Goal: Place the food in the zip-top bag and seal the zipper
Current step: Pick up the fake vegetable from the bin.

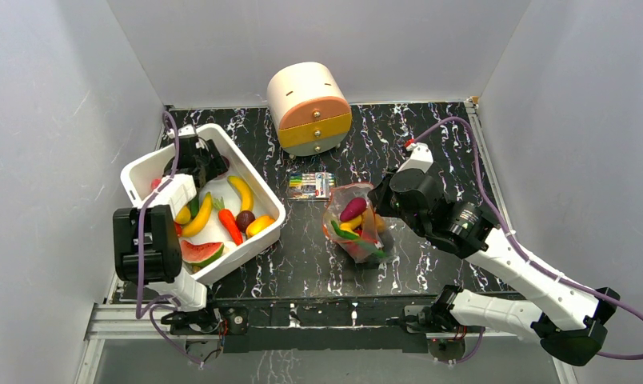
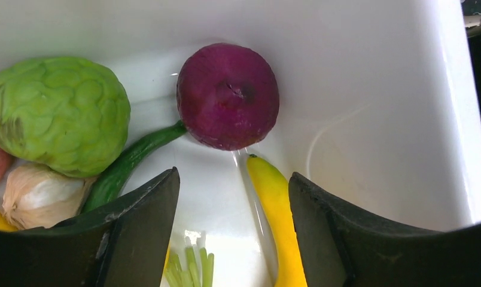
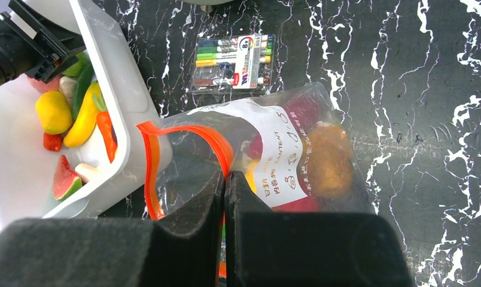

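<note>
Food (image 1: 240, 192) lies in the bin (image 1: 250, 246), left of the bag (image 1: 354, 224) (pens (image 1: 310, 185) behind).

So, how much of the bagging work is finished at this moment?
Partly done: several pieces already lie inside the zip-top bag. In hand: the right claw is shut on the zipper, holding the mouth open, and the open left claw hangs over a purple onion in the white bin. Left: banana, carrot, watermelon and others lie there; sealing is not done.

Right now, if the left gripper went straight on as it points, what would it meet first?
Probably the purple onion, dead ahead of the open left gripper; the banana between its fingers or the bin floor could come first, as depth is unclear.
</note>
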